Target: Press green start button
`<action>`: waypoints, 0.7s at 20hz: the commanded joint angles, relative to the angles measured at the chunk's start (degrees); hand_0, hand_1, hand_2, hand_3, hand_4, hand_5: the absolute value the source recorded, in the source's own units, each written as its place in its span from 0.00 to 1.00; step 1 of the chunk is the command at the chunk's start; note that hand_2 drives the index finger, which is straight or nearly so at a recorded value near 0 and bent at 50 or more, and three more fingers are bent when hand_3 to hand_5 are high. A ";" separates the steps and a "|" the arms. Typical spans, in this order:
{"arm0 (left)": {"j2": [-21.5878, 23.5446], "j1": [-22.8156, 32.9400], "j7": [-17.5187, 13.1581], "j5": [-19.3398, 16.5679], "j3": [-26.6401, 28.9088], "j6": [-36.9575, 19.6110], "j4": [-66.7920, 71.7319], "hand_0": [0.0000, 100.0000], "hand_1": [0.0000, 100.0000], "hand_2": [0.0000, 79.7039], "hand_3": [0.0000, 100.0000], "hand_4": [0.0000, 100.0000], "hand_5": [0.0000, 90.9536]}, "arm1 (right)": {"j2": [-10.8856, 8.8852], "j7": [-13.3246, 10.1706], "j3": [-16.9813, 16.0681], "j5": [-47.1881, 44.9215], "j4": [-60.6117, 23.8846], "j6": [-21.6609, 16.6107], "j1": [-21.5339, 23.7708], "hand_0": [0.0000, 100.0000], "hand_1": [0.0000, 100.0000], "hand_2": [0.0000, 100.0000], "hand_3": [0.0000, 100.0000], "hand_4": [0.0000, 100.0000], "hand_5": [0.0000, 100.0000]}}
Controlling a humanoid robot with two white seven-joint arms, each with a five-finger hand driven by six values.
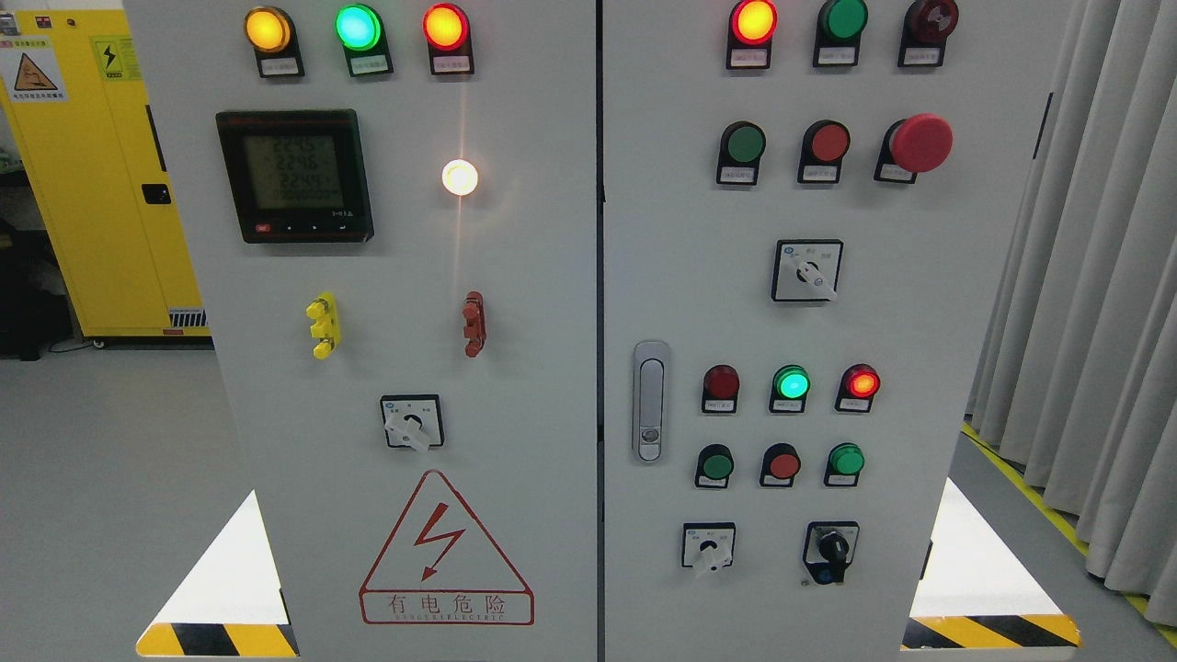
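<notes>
Two grey metal cabinet doors (405, 276) fill the head view, and neither robot hand shows, so the state of the fingers cannot be told. Taking the silver door handle (650, 401) as landmark: the round green push button (743, 143) sits up and to its right, beside a round red push button (828, 143) and a red mushroom stop button (920, 142). Two more green push buttons (715, 465) lie just lower right of the handle, under an unlit and a lit red lamp (791, 382).
</notes>
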 commanded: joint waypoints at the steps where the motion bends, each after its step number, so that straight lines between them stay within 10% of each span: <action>1: 0.49 -1.41 -0.01 -0.03 0.00 0.00 -1.58 0.12 0.56 0.00 0.00 0.00 0.00 | -0.12 -0.12 1.26 -0.12 -0.03 0.06 -0.07 0.15 0.23 0.00 0.00 0.00 0.00; 8: 0.40 -1.41 -0.01 -0.03 0.00 0.00 -1.58 0.12 0.56 0.00 0.00 0.00 0.00 | -0.82 0.84 1.34 -0.21 -1.25 -0.46 -0.07 0.15 0.23 0.00 0.00 0.00 0.00; 14: -0.04 -1.41 -0.01 -0.03 0.00 0.00 -1.58 0.12 0.56 0.00 0.00 0.00 0.00 | -0.47 2.43 3.36 0.41 -7.23 -10.21 -2.17 0.15 0.27 0.00 0.00 0.00 0.00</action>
